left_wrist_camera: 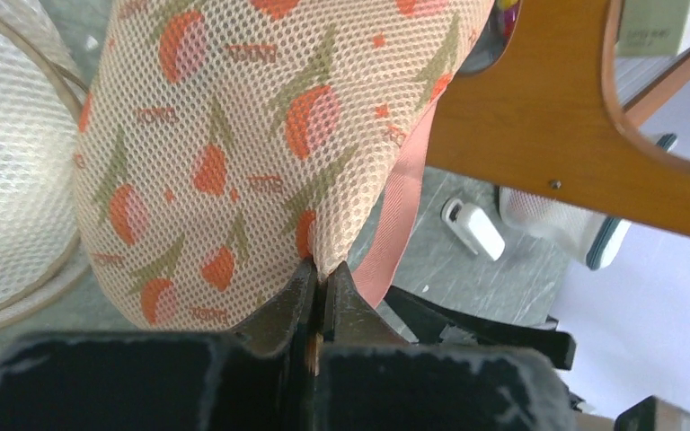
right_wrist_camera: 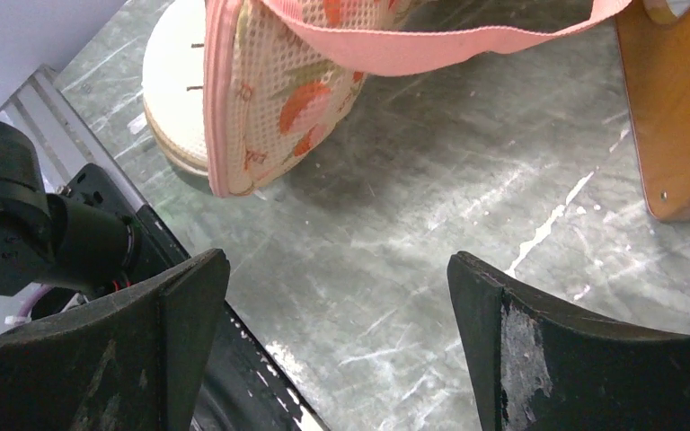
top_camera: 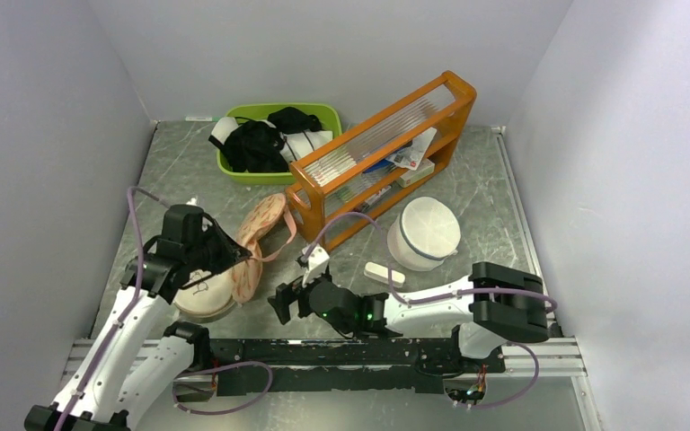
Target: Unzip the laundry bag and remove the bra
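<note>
The peach-pink mesh laundry bag (top_camera: 256, 241) with its orange and green print stands tilted on edge left of centre, leaning over a round beige pouch. My left gripper (top_camera: 236, 257) is shut on a fold of the bag's mesh (left_wrist_camera: 234, 135), its jaws pinching the fabric at the near edge (left_wrist_camera: 323, 269). A pink strap (left_wrist_camera: 400, 215) hangs beside that pinch. My right gripper (top_camera: 283, 301) hovers low over the table just right of the bag (right_wrist_camera: 278, 90), open wide with nothing between its fingers (right_wrist_camera: 334, 269). The bra is hidden.
The round beige pouch (top_camera: 202, 296) lies under the bag. An orange wooden rack (top_camera: 382, 153) stands behind, with a white cylindrical bag (top_camera: 422, 233) and a small white clip (top_camera: 384, 274) to the right. A green bin (top_camera: 319, 115) with black clothes sits at the back.
</note>
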Action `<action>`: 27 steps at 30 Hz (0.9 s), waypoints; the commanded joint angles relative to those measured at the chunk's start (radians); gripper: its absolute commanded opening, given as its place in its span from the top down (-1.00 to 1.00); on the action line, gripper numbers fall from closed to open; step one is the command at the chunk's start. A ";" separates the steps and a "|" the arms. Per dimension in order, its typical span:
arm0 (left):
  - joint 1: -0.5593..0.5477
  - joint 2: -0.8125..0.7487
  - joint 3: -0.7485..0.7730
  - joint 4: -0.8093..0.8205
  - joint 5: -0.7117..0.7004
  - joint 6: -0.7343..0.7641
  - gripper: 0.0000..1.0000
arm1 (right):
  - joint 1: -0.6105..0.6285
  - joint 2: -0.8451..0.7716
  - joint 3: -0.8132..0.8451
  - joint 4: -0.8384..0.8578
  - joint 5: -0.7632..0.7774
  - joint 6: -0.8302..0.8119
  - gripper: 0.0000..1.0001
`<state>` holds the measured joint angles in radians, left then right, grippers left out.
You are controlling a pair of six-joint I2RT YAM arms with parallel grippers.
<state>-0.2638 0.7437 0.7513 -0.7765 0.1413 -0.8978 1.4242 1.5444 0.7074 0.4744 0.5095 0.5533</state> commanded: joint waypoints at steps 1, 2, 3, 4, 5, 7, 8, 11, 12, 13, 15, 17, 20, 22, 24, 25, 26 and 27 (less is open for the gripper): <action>-0.014 -0.049 -0.079 0.106 0.131 0.011 0.77 | 0.006 -0.053 -0.074 0.119 0.044 0.031 -0.86; -0.018 -0.057 -0.097 0.133 0.155 0.009 0.72 | 0.006 -0.060 -0.098 0.147 0.030 0.031 -0.86; -0.023 -0.062 -0.114 0.156 0.175 0.005 0.67 | 0.005 -0.070 -0.122 0.171 0.021 0.035 -0.86; -0.030 -0.063 -0.130 0.176 0.194 -0.001 0.62 | 0.006 -0.079 -0.148 0.181 0.015 0.047 -0.87; -0.039 -0.058 -0.144 0.203 0.210 -0.007 0.58 | 0.005 -0.087 -0.165 0.190 0.012 0.055 -0.88; -0.064 -0.042 -0.163 0.249 0.232 -0.013 0.52 | 0.006 -0.106 -0.194 0.205 0.006 0.066 -0.89; -0.080 -0.031 -0.169 0.272 0.242 -0.016 0.49 | 0.005 -0.115 -0.207 0.206 0.004 0.073 -0.90; -0.132 0.014 -0.196 0.389 0.294 -0.029 0.37 | 0.005 -0.135 -0.248 0.231 -0.003 0.091 -0.93; -0.161 0.035 -0.198 0.423 0.301 -0.034 0.32 | 0.005 -0.139 -0.261 0.244 -0.007 0.100 -0.94; -0.182 0.053 -0.194 0.440 0.300 -0.033 0.23 | 0.005 -0.141 -0.275 0.261 -0.011 0.103 -0.95; -0.218 0.087 -0.182 0.465 0.296 -0.026 0.02 | 0.004 -0.143 -0.294 0.288 -0.018 0.117 -0.98; -0.237 0.107 -0.170 0.474 0.296 -0.019 -0.11 | 0.004 -0.134 -0.299 0.285 -0.014 0.148 -1.00; -0.240 0.098 -0.136 0.424 0.252 0.017 -0.30 | 0.005 -0.112 -0.291 0.259 0.003 0.183 -1.00; -0.240 0.082 -0.106 0.375 0.207 0.047 -0.67 | 0.005 -0.097 -0.289 0.260 0.006 0.199 -0.99; -0.241 0.072 -0.074 0.319 0.163 0.077 -0.88 | 0.003 -0.080 -0.284 0.239 0.030 0.229 -0.96; -0.241 0.068 -0.058 0.295 0.145 0.090 -0.91 | 0.001 -0.072 -0.282 0.237 0.035 0.238 -0.91; -0.241 0.061 -0.044 0.271 0.123 0.101 -0.92 | -0.001 -0.063 -0.281 0.237 0.044 0.249 -0.84; -0.241 0.053 -0.030 0.253 0.099 0.111 -0.92 | -0.002 -0.054 -0.281 0.235 0.053 0.266 -0.80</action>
<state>-0.4992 0.8299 0.6422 -0.4385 0.3408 -0.8581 1.4261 1.4567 0.4179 0.7052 0.4976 0.7425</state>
